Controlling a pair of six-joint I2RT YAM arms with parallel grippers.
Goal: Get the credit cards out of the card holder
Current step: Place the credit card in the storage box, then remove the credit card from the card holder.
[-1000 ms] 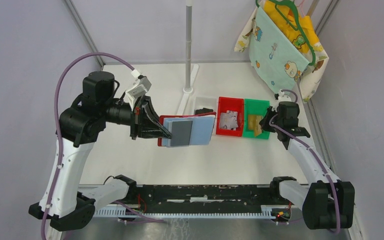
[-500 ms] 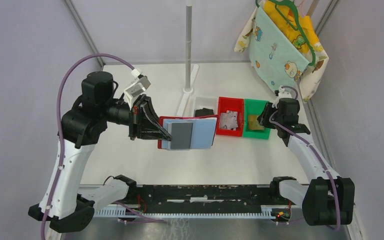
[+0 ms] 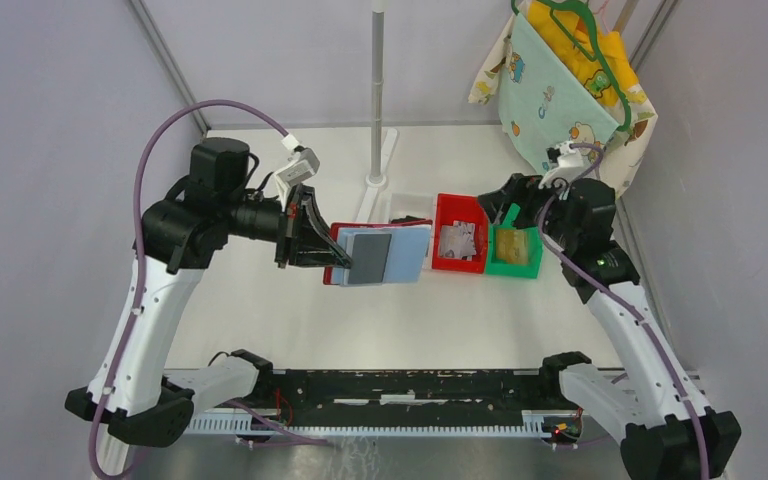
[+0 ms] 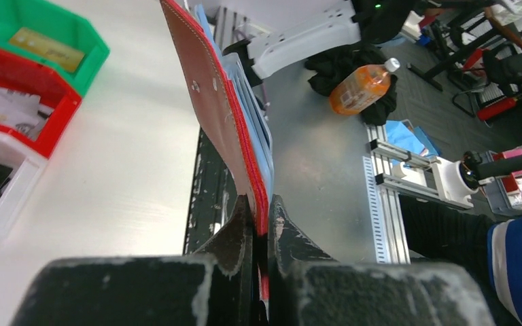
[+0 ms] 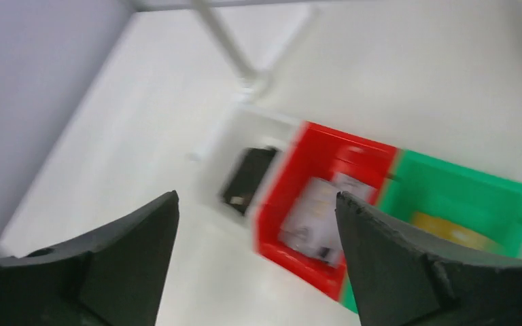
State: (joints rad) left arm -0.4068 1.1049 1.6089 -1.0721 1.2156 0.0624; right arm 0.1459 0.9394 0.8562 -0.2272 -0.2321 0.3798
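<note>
top external view: we see the right gripper (image 3: 508, 208) now lifted off the green bin (image 3: 530, 270), jaws spread, one tan card (image 3: 512, 245) left inside. the left gripper (image 3: 328, 260) stays pinched on the card holder (image 3: 338, 233), held above the table with the remaining credit cards (image 3: 385, 258) still pocketed; we judge further extractions are pending.

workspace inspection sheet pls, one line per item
surface: white table, no spills seen
job's things: red card holder held open, grey card and blue card in it
clutter: white bin, red bin with pale scraps, green bin with a tan flat piece
claws: left claw shut on the card holder; right claw open, empty, over the bins
cables: purple cable looped above left arm
surroundings: pole, printed cloth on hanger
</note>
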